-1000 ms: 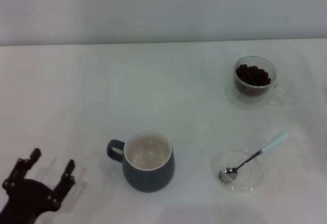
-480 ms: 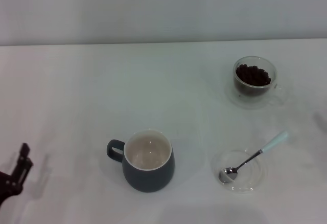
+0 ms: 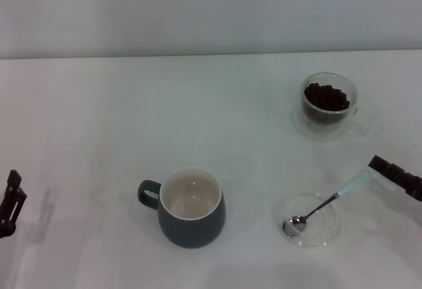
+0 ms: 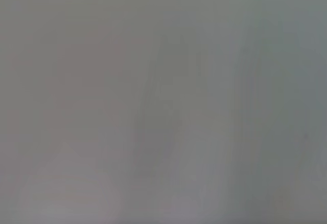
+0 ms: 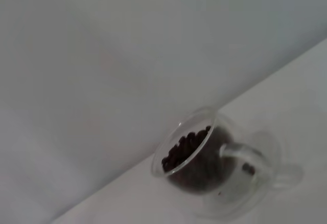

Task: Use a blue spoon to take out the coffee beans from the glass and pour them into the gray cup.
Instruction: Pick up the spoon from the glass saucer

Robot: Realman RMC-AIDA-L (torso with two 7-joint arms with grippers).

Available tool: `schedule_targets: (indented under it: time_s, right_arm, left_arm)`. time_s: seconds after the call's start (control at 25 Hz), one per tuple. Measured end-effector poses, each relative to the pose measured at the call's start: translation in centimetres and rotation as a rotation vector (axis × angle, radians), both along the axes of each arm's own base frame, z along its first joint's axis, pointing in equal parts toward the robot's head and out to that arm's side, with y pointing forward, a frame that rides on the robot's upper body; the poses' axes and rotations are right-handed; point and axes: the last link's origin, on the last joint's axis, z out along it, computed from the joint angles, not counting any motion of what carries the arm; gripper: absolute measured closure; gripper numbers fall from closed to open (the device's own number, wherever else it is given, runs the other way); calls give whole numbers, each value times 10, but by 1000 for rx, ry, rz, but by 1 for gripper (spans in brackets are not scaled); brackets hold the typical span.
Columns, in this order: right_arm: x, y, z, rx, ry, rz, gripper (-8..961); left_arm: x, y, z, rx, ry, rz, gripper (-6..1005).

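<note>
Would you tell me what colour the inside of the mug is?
Cream-white inside the gray cup, clearest in the head view.

Only a plain, featureless grey surface [image 4: 163, 101].

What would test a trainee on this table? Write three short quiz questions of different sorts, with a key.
1. True or false: the blue spoon lies with its bowl in the clear saucer.
2. Which holds the coffee beans: A the glass, B the gray cup?
3. Which hand is near the spoon's handle?

Key: 1 true. 2 A. 3 the right hand; the left hand is at the table's near left edge.
</note>
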Motion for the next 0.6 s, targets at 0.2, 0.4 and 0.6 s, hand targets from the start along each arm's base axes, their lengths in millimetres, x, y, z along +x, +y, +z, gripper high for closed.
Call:
schedule_targets:
  time_s: [0.2,0.4,0.6]
  right_arm:
    - [-8,1,-13,-13,21,9,101]
    - [-16,2,-22,-47,30,39,100]
    - [-18,1,-26,-52,39,41,99]
  left_arm:
    - [3,4,-1,-8,6,-17,227]
    - [6,8,-1,-11,7,-33,227]
    - [8,11,-1,-11,8,-44,228]
